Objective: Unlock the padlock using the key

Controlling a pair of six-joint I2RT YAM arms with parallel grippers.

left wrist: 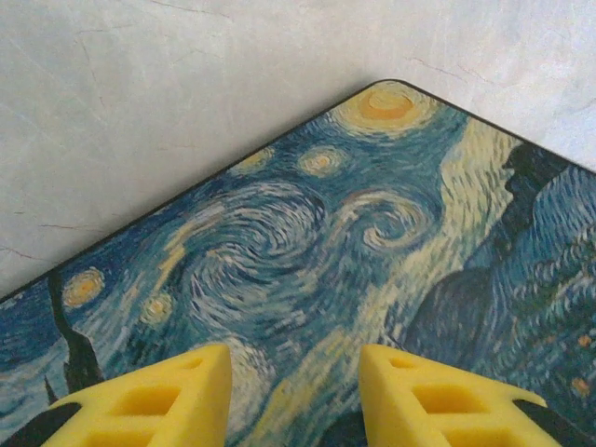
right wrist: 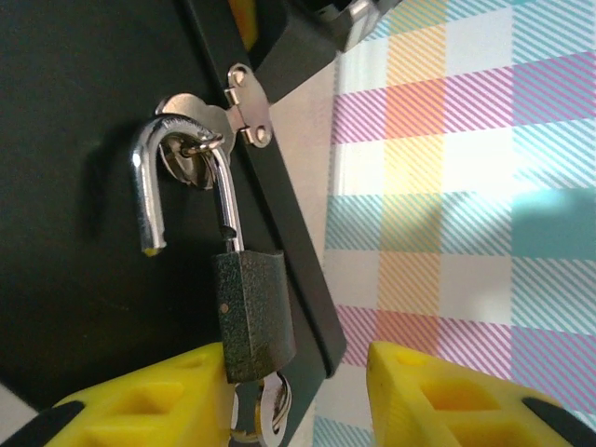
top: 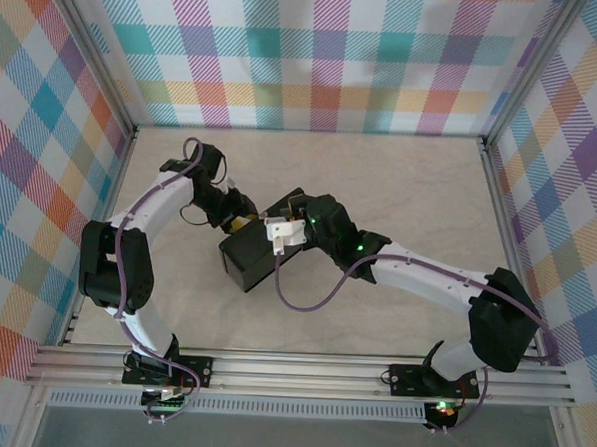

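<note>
My right gripper has its yellow plastic fingers spread wide and clamps nothing. Between them hangs the small padlock, a dark grey squarish metal body under a thin silver shackle. The body's lower corner sits against one finger, and the other finger stands well apart from it. A silver key pokes out from the bottom of the body. The shackle is open: its short leg hangs free of the body, while its curve is hooked through the silver hasp on the side of the dark box. My left gripper is also open, its yellow fingers apart just above the box's lid, printed with a swirly blue-and-yellow night sky. The box rests on the pale marbled table.
</note>
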